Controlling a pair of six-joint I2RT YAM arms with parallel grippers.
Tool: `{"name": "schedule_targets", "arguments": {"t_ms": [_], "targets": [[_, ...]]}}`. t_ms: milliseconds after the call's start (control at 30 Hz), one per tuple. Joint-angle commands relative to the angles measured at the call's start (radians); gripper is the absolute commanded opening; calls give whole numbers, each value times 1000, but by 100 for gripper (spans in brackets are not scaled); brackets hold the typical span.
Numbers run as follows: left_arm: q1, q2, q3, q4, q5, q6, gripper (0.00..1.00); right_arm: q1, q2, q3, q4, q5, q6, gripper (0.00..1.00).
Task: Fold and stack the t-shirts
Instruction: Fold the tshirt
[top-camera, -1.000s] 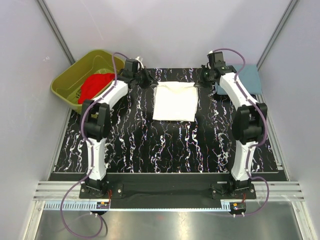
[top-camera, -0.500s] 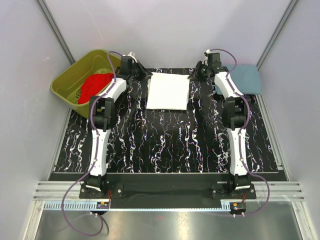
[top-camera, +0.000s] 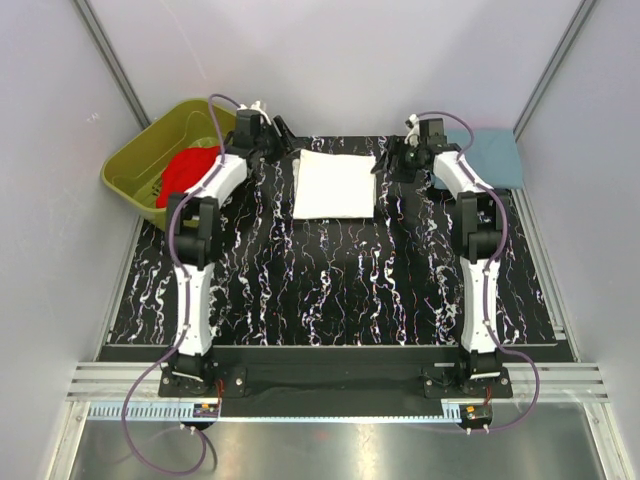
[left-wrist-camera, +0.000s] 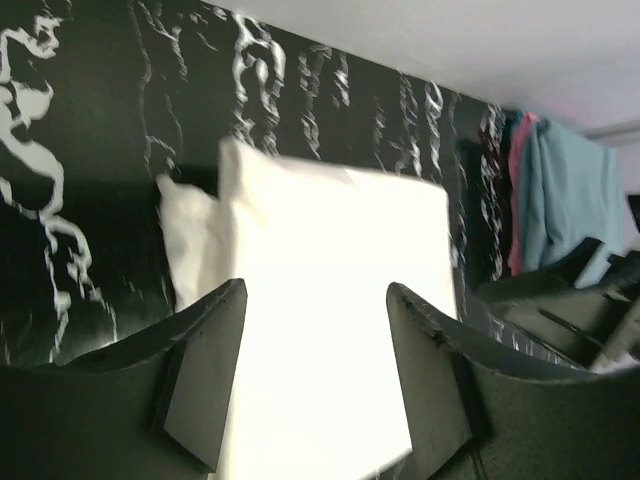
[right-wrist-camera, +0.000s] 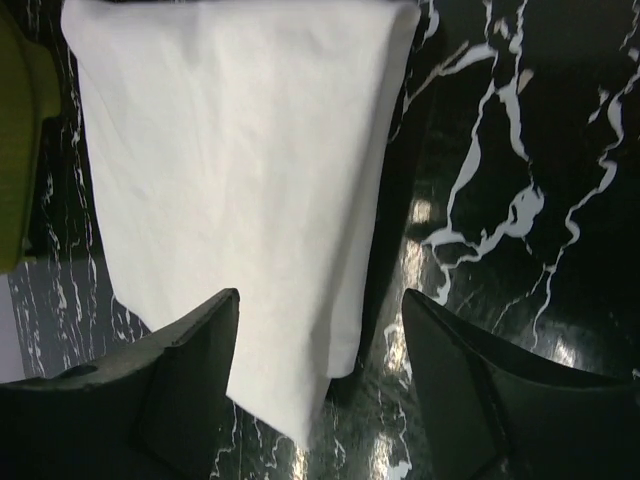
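Note:
A white t-shirt (top-camera: 335, 185) lies folded into a flat rectangle at the back middle of the black marbled table (top-camera: 330, 290). My left gripper (top-camera: 287, 138) stands open just off its far left corner. In the left wrist view the left gripper (left-wrist-camera: 316, 288) shows the bright white t-shirt (left-wrist-camera: 330, 250) between and beyond its spread fingers, not pinched. My right gripper (top-camera: 393, 160) is open beside the far right corner. In the right wrist view the right gripper (right-wrist-camera: 320, 297) hangs over the white t-shirt's (right-wrist-camera: 230, 170) edge. A red t-shirt (top-camera: 190, 165) lies crumpled in the tub.
The olive-green tub (top-camera: 140, 160) sits at the back left, off the table's corner; its rim (right-wrist-camera: 15, 150) shows in the right wrist view. A folded teal cloth (top-camera: 492, 157) lies at the back right, also seen as a teal cloth (left-wrist-camera: 565, 190) over a pink layer.
Both grippers went from shut to open and let go of the white t-shirt's far corners. The shirt was carried back and slightly left, and now lies flat.

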Motion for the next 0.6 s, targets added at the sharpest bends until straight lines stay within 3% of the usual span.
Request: {"name": "schedule_targets", "arguments": {"t_ms": [0, 267, 567], "targets": [[-39, -252, -120, 26, -13, 119, 63, 0, -137, -114, -33, -54, -83, 72], [-111, -461, -485, -35, -42, 159, 62, 17, -224, -378, 79, -107, -70, 67], [-111, -382, -568, -99, -21, 186, 57, 51, -166, -381, 87, -123, -71, 61]]}}
